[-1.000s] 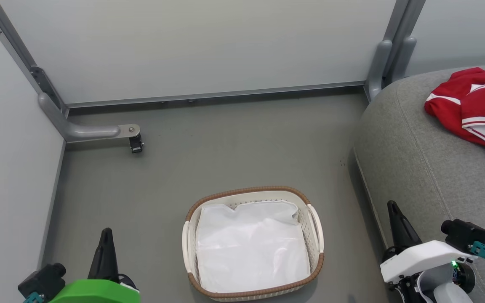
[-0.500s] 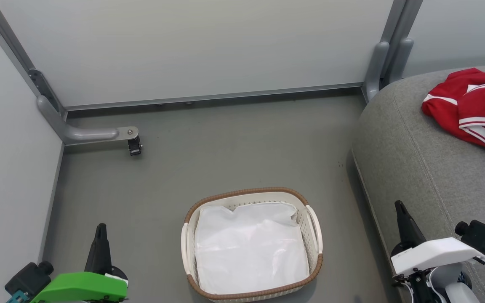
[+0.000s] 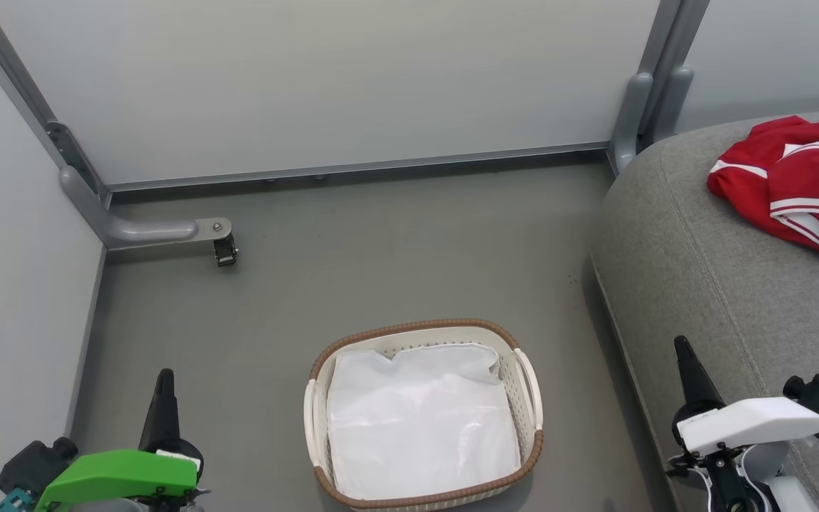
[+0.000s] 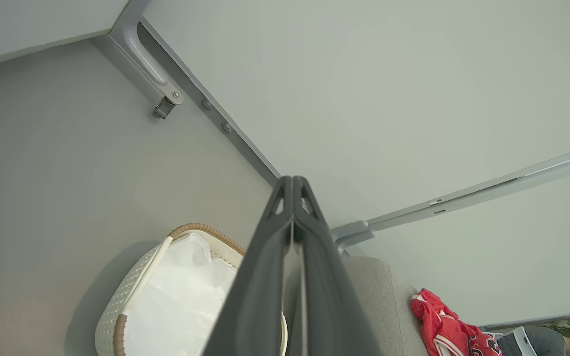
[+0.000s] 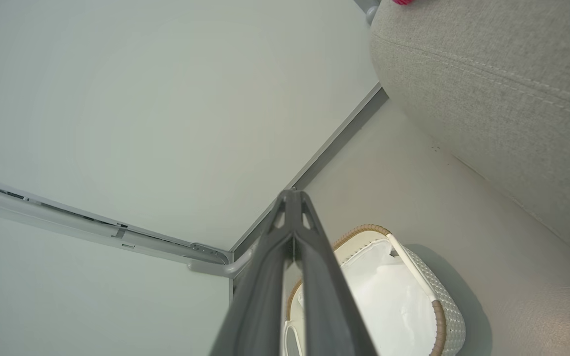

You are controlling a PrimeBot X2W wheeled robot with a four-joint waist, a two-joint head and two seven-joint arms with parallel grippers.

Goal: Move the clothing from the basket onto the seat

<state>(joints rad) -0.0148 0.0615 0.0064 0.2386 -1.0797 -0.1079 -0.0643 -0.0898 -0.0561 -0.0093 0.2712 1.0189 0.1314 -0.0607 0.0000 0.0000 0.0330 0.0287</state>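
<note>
- Head view: one basket (image 3: 416, 328) sits on the grey floor (image 3: 381, 249), holding just its white liner (image 3: 420, 419). Bare floor lies between it and the seat (image 3: 701, 249) on the right.
- One heap of red clothing (image 3: 793, 185) lies on the seat, well apart from the basket.
- Pale panels (image 3: 310, 85) wall in the back and left, with one caster foot (image 3: 225, 249) near the left corner.
- There are two grippers. The left gripper (image 3: 164, 375) is low on the left and the right gripper (image 3: 682, 347) is beside the seat's edge. Each has its fingers together, gripping nothing.
- Left wrist view: its fingers are pressed together and empty. Behind them are the basket, the seat and the red heap.
- Right wrist view: its fingers meet tip to tip and are empty, with the basket below them and the seat at upper right.
</note>
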